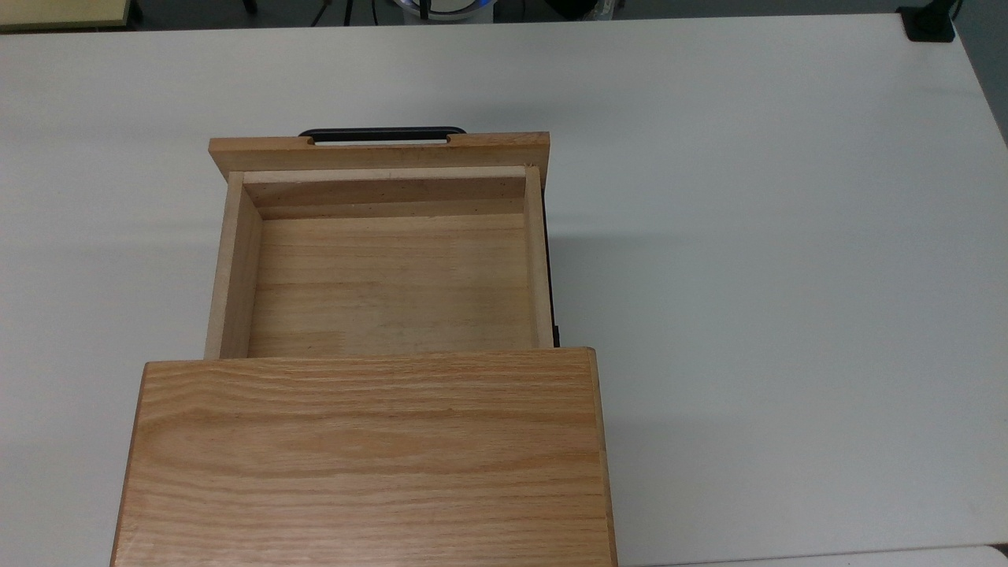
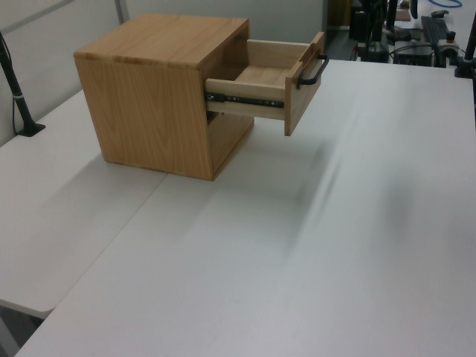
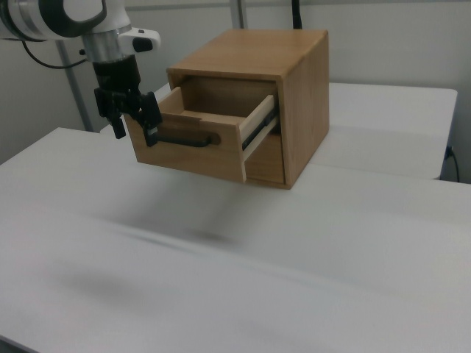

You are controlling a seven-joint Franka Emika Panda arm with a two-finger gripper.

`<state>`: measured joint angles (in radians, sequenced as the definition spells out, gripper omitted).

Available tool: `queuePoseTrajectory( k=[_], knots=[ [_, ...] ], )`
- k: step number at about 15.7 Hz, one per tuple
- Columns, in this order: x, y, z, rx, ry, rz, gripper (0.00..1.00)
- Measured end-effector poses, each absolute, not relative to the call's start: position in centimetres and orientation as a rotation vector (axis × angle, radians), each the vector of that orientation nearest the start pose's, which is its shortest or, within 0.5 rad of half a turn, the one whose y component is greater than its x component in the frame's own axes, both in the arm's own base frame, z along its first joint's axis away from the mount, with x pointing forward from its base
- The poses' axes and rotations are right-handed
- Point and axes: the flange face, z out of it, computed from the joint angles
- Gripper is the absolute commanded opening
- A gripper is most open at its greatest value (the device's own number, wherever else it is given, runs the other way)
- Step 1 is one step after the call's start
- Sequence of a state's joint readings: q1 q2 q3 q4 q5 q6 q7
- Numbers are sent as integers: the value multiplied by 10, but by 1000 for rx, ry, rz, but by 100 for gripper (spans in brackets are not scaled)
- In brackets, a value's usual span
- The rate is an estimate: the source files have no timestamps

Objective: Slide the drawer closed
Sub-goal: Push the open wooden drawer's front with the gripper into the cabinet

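Drawer (image 1: pixel 390 276): you see it pulled well out of the cabinet (image 1: pixel 366 457), inside bare, floor and paler side walls exposed in the top view.
Front panel (image 3: pixel 188 151): wider than the box, hanging clear above the table (image 1: pixel 787 236).
Handle (image 1: pixel 382 135): thin black bar on the front panel's outer face, at the top view's upper edge of the drawer.
Slide rail (image 2: pixel 245 99): dark metal runner along the drawer's side, visible in the left view.
Gripper (image 3: pixel 131 116): black, hanging from the white arm (image 3: pixel 70 15) at the right view's left, just beside the front panel's corner near the handle end.
Finger state: you can tell from the right view that the jaws are parted.
Cabinet: stands on the white table.
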<state>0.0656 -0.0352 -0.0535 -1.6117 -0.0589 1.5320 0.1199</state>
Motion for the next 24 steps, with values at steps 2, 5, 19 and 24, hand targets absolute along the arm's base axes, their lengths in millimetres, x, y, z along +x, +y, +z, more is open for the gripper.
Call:
queuePoseTrajectory(
  k=[2,5,19,24],
  knots=[
    [539,-1,622,-3198,112,66,100],
    [539,-11,622,-3198,14,71,100],
    [547,-9,606,-3193,-91,120,0],
    [573,-4,578,-3164,-225,73,0]
  ],
)
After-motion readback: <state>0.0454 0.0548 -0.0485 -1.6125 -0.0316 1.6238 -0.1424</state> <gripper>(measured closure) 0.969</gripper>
